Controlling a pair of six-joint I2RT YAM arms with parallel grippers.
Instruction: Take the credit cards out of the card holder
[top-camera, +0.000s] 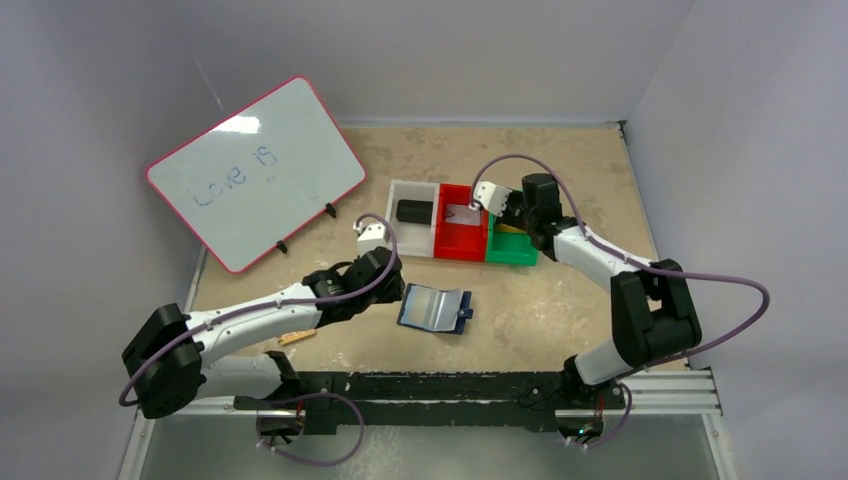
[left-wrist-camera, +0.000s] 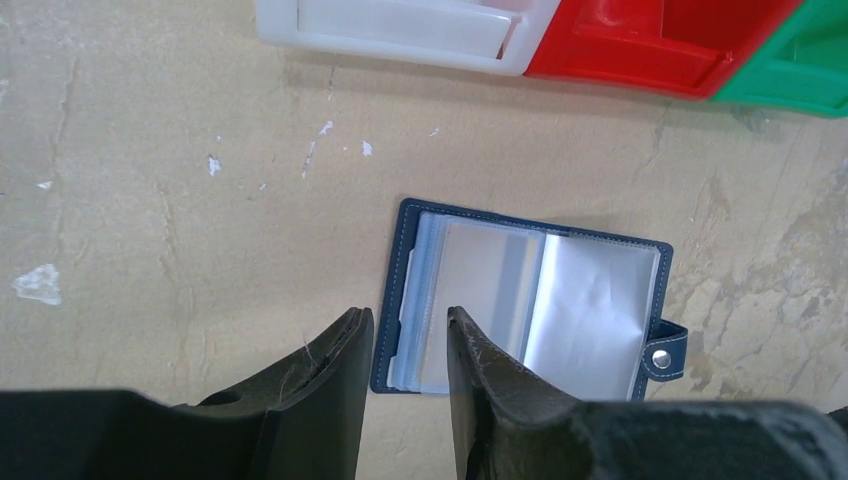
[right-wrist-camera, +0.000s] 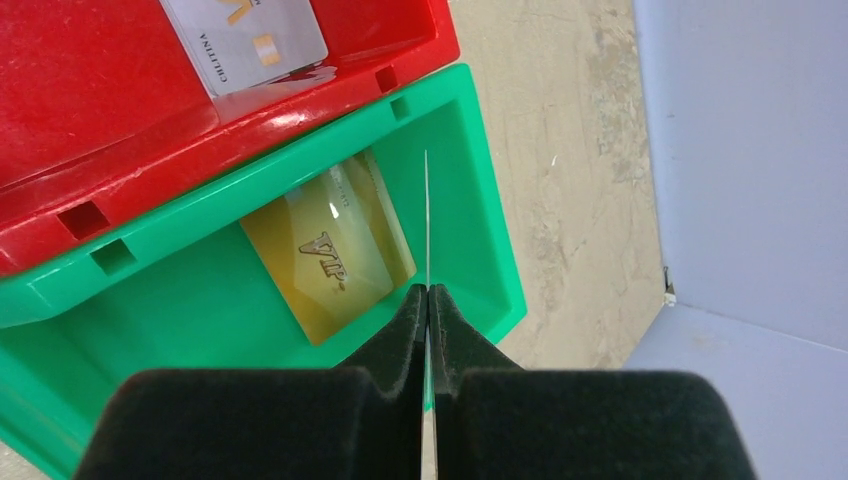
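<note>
The card holder (top-camera: 436, 308) lies open on the table, a navy wallet with clear sleeves and a snap tab; it also shows in the left wrist view (left-wrist-camera: 530, 300). My left gripper (left-wrist-camera: 407, 320) is open and empty, its fingers straddling the wallet's left edge from above; in the top view it (top-camera: 392, 285) is just left of the wallet. My right gripper (right-wrist-camera: 427, 290) is shut on a thin card (right-wrist-camera: 427, 220) seen edge-on, held above the green bin (right-wrist-camera: 470, 140). A gold card (right-wrist-camera: 330, 255) lies in the green bin. A silver card (right-wrist-camera: 245, 35) lies in the red bin (right-wrist-camera: 90, 110).
White (top-camera: 413, 190), red (top-camera: 461, 243) and green (top-camera: 510, 250) bins stand in a row behind the wallet; the white one holds a black object (top-camera: 412, 210). A pink-rimmed whiteboard (top-camera: 255, 170) leans at the back left. A small wooden piece (top-camera: 293, 338) lies by the left arm.
</note>
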